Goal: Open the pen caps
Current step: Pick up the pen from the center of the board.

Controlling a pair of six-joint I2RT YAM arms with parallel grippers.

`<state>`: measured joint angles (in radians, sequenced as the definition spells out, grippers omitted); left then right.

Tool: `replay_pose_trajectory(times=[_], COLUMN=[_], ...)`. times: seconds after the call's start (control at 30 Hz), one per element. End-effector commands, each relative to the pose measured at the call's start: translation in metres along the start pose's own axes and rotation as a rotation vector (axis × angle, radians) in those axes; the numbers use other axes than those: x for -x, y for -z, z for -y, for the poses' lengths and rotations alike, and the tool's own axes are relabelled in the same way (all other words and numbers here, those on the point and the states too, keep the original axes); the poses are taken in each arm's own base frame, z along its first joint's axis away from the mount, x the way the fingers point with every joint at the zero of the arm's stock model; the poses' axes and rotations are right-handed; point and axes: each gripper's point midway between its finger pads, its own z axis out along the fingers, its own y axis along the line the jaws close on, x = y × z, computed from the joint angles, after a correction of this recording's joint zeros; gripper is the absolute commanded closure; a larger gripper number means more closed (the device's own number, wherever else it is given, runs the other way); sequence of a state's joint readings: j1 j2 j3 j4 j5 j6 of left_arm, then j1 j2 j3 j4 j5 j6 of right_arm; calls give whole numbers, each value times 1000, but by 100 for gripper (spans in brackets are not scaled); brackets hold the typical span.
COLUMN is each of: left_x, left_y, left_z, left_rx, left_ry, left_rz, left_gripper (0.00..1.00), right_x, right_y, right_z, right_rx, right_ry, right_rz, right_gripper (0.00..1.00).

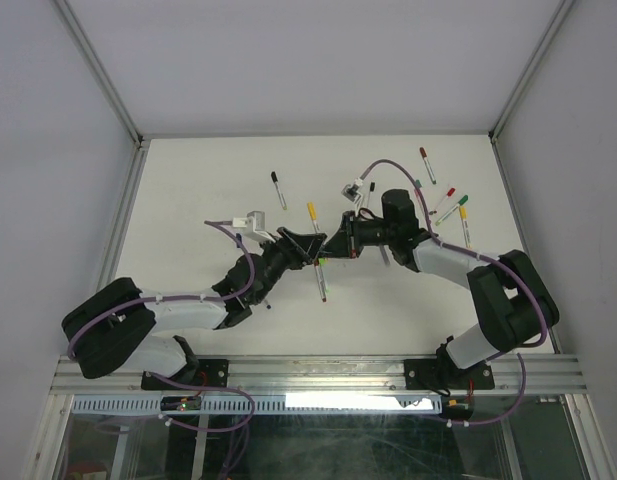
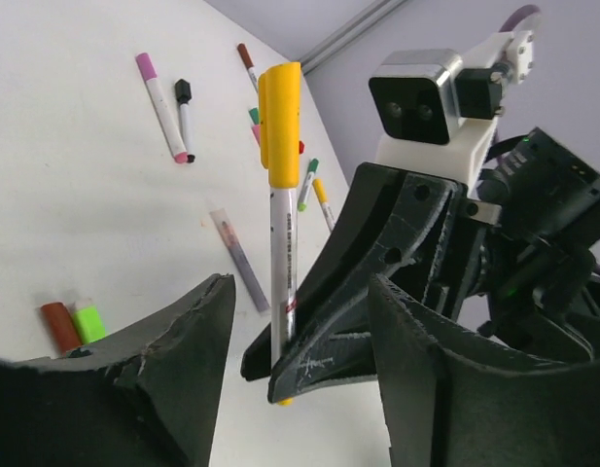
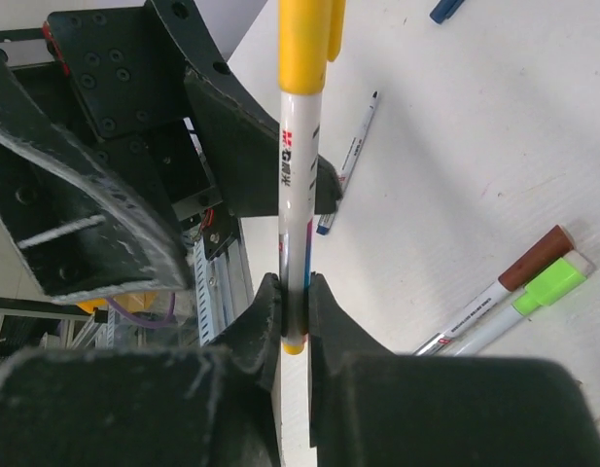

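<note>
A white pen (image 2: 282,263) with a yellow cap (image 2: 278,126) is held level above the table between the two arms. My right gripper (image 3: 295,292) is shut on the barrel's near end, and the yellow cap (image 3: 304,44) is on its far end. My left gripper (image 2: 300,292) is open, its jaws spread to either side of the pen and of the right gripper's fingers (image 2: 319,331), touching neither. From above, the yellow cap (image 1: 312,211) shows just beyond where the left gripper (image 1: 308,246) and right gripper (image 1: 334,247) meet.
Capped pens lie about the table: black (image 1: 278,188), dark red (image 1: 427,163), red (image 1: 443,197) and green (image 1: 454,208) at the back right. A brown-capped pen (image 3: 538,255) and a green-capped pen (image 3: 552,282) lie side by side near the grippers. Another pen (image 1: 321,280) lies under the left gripper.
</note>
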<state>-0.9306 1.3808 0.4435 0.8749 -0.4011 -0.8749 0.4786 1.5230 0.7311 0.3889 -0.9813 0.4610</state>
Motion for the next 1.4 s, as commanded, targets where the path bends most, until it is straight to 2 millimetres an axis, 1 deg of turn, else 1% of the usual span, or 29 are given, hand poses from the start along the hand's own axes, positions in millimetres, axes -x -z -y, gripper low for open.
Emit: replay_pose_trajectory(times=[0.0, 0.1, 0.17, 0.2, 0.23, 0.3, 0.37, 0.43, 0.57, 0.7, 0.77, 0.83, 0.93, 1.1, 1.23, 1.33, 1.37], left_x=[27, 35, 42, 44, 48, 53, 51, 56, 67, 74, 75, 76, 76, 77, 69, 60, 57], left_y=[22, 35, 42, 44, 46, 44, 37, 33, 24, 10, 1, -5, -12, -19, -24, -27, -27], left_z=[41, 44, 46, 45, 47, 46, 36, 34, 37, 33, 26, 22, 21, 26, 27, 25, 24], left_rx=[-199, -244, -259, -262, -268, -249, -175, -131, -96, 16, 99, 155, 179, 178, 172, 171, 172], left_ry=[-9, -20, -17, -19, -21, -20, -38, -50, -63, -75, -66, -53, -39, -26, -22, -25, -26], left_rz=[77, 102, 119, 122, 123, 106, 57, 40, 23, 10, 1, 0, 0, 2, -30, -56, -64], left_gripper=[34, 17, 9, 3, 1, 1, 1, 1, 1, 1, 2, 7, 15, 28, 41, 43, 46], right_x=[15, 16, 16, 11, 10, 9, 9, 9, 10, 10, 10, 10, 8, 8, 8, 8, 8], right_y=[0, 1, 2, 4, 5, 6, 7, 8, 9, 9, 9, 9, 8, 8, 8, 7, 7], right_z=[-17, -20, -21, -25, -26, -26, -27, -28, -28, -27, -27, -26, -25, -24, -22, -21, -21], right_rx=[59, 56, 41, 99, 114, 113, 113, 111, 103, 102, 100, 99, 99, 94, 85, 82, 81], right_ry=[112, 93, 43, 158, 193, 214, 229, 242, 258, 267, 269, 268, 265, 265, 262, 263, 263], right_rz=[-6, -21, -48, -89, -106, -122, -121, -122, -123, -125, -125, -126, -129, -129, -129, -129, -129], right_gripper=[100, 100, 100, 100, 100, 100, 100, 100, 100, 100, 100, 100, 100, 100, 100, 100, 100])
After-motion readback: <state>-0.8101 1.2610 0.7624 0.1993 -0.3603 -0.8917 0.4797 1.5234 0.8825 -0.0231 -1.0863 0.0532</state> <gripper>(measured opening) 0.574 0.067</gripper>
